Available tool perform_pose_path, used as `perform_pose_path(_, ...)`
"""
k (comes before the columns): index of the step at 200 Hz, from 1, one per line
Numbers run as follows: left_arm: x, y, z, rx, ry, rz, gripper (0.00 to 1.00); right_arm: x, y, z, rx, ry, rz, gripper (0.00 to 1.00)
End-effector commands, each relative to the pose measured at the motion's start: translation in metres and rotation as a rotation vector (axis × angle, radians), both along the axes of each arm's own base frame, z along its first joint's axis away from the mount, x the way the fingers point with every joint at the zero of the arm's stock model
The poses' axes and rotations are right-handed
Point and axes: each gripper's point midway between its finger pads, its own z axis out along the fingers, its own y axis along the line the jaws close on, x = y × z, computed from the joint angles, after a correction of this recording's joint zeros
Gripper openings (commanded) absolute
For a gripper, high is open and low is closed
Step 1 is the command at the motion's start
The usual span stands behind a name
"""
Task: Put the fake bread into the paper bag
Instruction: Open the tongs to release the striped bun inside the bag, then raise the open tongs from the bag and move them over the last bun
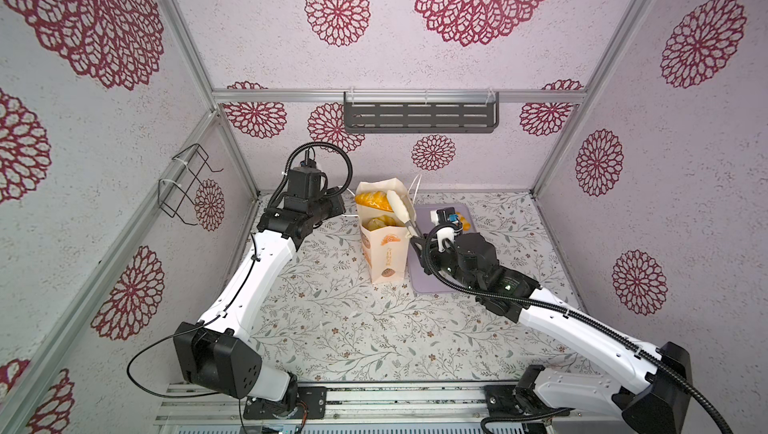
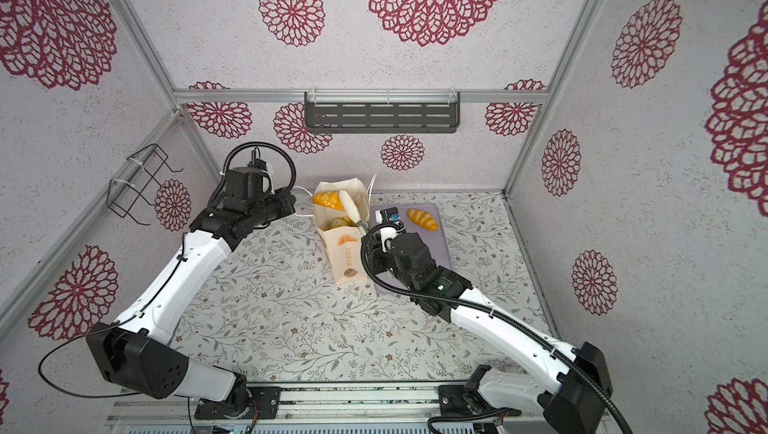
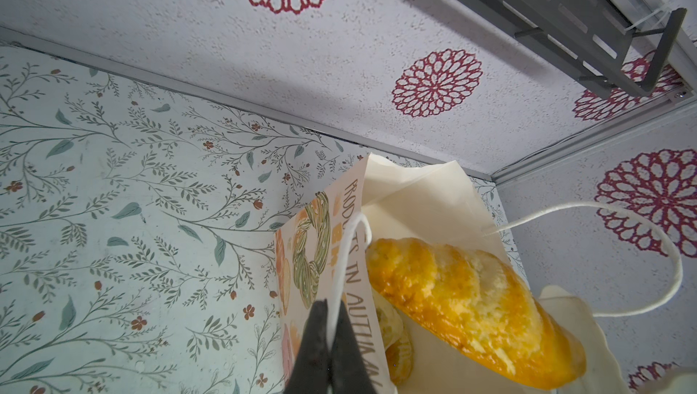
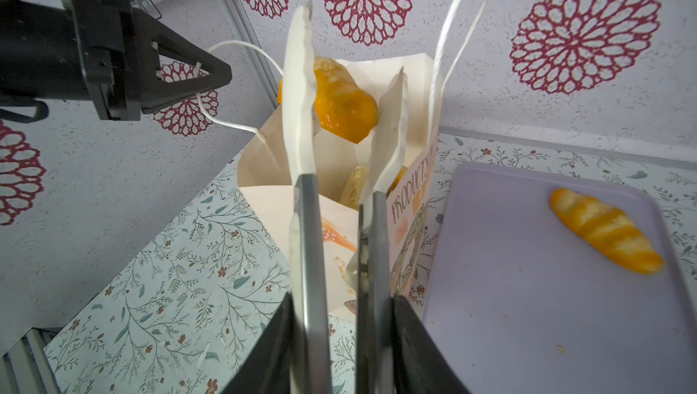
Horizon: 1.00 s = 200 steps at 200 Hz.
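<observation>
The paper bag (image 1: 384, 253) (image 2: 349, 253) stands upright near the back of the floral table. A large golden loaf (image 1: 374, 200) (image 4: 343, 102) lies across its open mouth, with more fake bread (image 1: 380, 222) below it inside. My left gripper (image 3: 332, 309) (image 4: 226, 75) is shut on the bag's white cord handle (image 3: 349, 245). My right gripper (image 4: 343, 305) (image 1: 419, 241), part open, holds the metal arms of tongs (image 4: 301, 109) (image 1: 401, 207). Their white tips stand apart over the bag mouth, either side of the loaf. One striped croissant (image 4: 603, 232) (image 2: 422, 219) lies on the lilac tray (image 4: 528, 298).
The lilac tray (image 2: 440, 245) lies right beside the bag, on its right. A black wire rack (image 1: 183, 187) hangs on the left wall. A grey slotted shelf (image 1: 419, 114) is fixed to the back wall above the bag.
</observation>
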Motion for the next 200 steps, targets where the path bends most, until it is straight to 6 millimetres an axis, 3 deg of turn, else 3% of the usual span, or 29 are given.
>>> perform_pose_path(1, 0.002, 0.0, 0.005, 0.0, -0.022, 0.0, 0.0, -0.004, -0.019, 0.062, 0.089, -0.138, -0.055, 0.42)
perform_pose_path(200, 0.002, 0.001, 0.005, 0.0, -0.022, 0.001, 0.0, -0.004, -0.06, 0.07, -0.002, -0.178, -0.205, 0.48)
